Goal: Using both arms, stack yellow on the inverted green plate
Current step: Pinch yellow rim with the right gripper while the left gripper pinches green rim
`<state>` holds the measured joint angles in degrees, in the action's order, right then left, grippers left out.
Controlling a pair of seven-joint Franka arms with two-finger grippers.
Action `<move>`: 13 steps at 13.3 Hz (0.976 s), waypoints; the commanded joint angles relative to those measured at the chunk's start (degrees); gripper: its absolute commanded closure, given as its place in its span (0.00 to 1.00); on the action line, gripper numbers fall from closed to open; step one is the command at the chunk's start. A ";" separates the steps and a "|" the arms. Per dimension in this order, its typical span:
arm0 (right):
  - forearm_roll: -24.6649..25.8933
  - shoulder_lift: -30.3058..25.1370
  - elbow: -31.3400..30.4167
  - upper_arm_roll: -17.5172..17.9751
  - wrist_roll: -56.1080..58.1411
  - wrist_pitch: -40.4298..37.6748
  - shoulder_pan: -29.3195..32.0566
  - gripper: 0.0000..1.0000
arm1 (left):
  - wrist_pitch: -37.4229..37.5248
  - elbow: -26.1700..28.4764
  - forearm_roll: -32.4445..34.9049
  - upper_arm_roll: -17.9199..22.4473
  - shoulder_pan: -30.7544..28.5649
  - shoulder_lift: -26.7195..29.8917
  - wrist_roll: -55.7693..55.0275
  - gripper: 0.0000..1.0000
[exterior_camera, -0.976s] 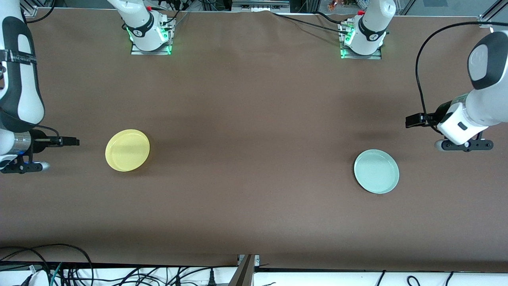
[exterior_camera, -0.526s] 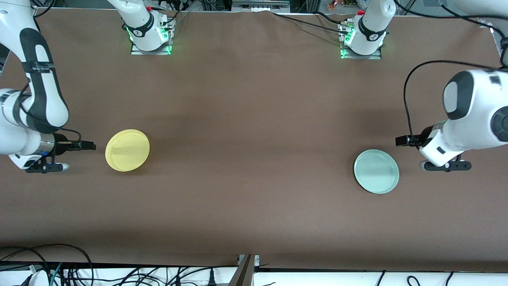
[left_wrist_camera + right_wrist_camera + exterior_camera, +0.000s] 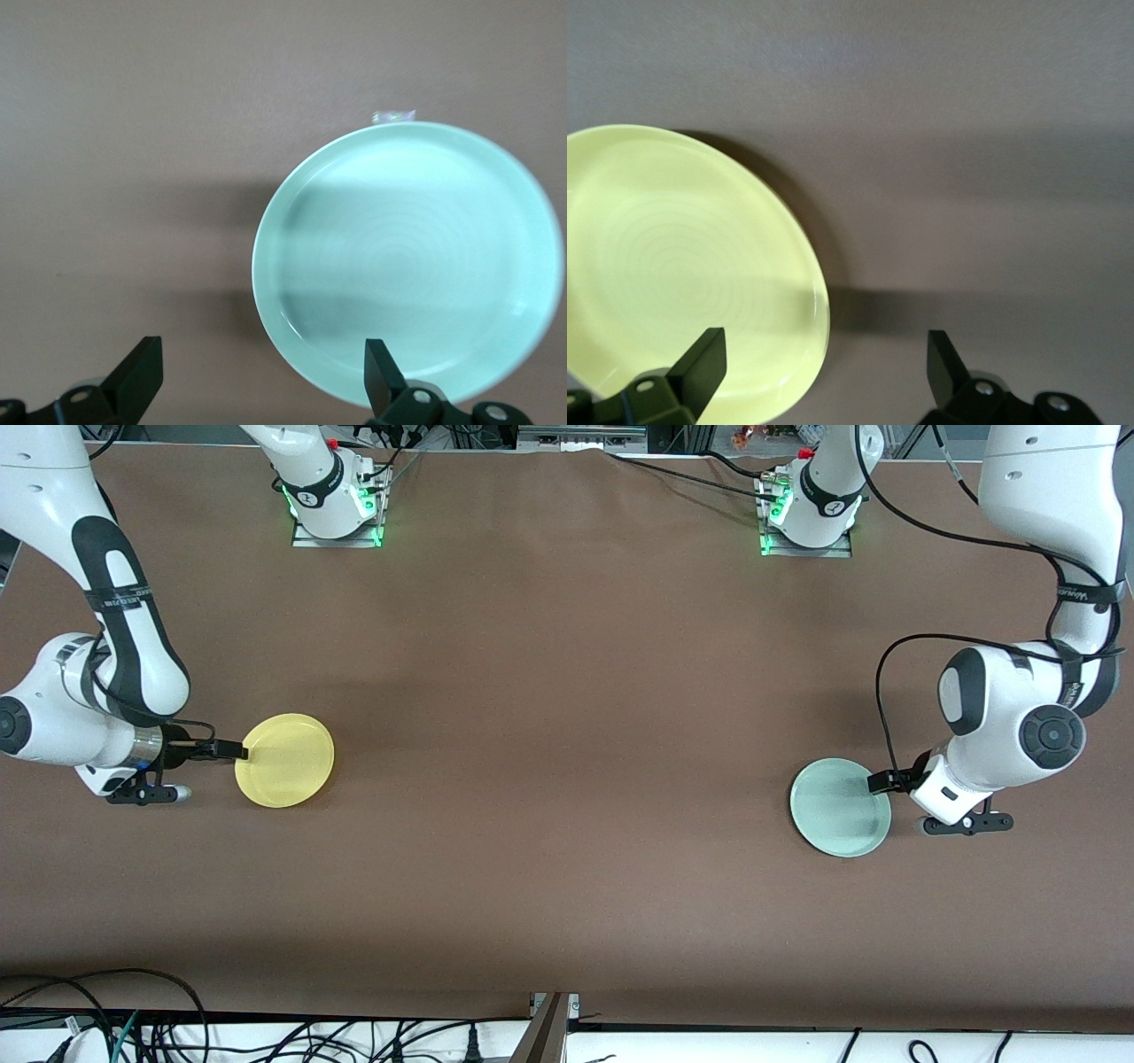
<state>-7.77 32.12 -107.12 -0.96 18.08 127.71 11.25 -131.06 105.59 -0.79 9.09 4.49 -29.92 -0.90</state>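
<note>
Two plates lie well apart, unstacked, green plate (image 3: 839, 807) rim-up at lower right, yellow (image 3: 285, 760) at centre left. I note left gripper (image 3: 881, 781) and right gripper (image 3: 236, 751) at their rims, jaws spread, nothing held. Inverting and stacking remain.

The right end effector (image 3: 237, 752) has been brought from well apart up to the edge of the yellow plate (image 3: 285, 760); the left end effector (image 3: 879, 782) has been lowered and moved in to the rim of the green plate (image 3: 837, 808); both arms have been swung inward over the tabletop (image 3: 567, 735).
</note>
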 commanded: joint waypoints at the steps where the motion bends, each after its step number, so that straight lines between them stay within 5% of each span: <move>1: -3.99 -0.40 -2.56 0.35 2.39 1.93 0.88 0.00 | -4.37 0.67 0.52 -0.30 -0.62 -2.59 0.20 0.00; 3: -4.44 0.04 -2.83 0.43 2.57 1.84 0.88 0.00 | -4.73 0.58 0.43 -0.30 -0.88 -4.53 0.28 0.06; 4: -4.45 0.13 -2.83 0.35 3.53 1.84 0.88 0.00 | -4.73 0.67 0.43 -0.30 -0.88 -5.14 0.28 0.26; 6: -4.53 0.13 -2.74 0.34 3.98 1.84 0.97 0.03 | -4.73 0.49 0.52 -0.30 -0.80 -6.03 0.28 0.41; 10: -4.45 0.13 -2.74 0.35 4.06 1.32 0.97 0.40 | -4.29 0.06 0.87 -0.30 -0.71 -6.47 0.37 0.95; 13: -4.45 0.48 -2.48 0.34 6.86 0.97 1.41 0.75 | -4.03 -0.38 1.05 -0.30 0.08 -5.94 0.20 1.00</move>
<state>-11.00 32.59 -109.28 -1.02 21.33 128.83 11.59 -135.35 105.90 -0.78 8.84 4.22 -35.84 -0.82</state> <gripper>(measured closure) 0.467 0.903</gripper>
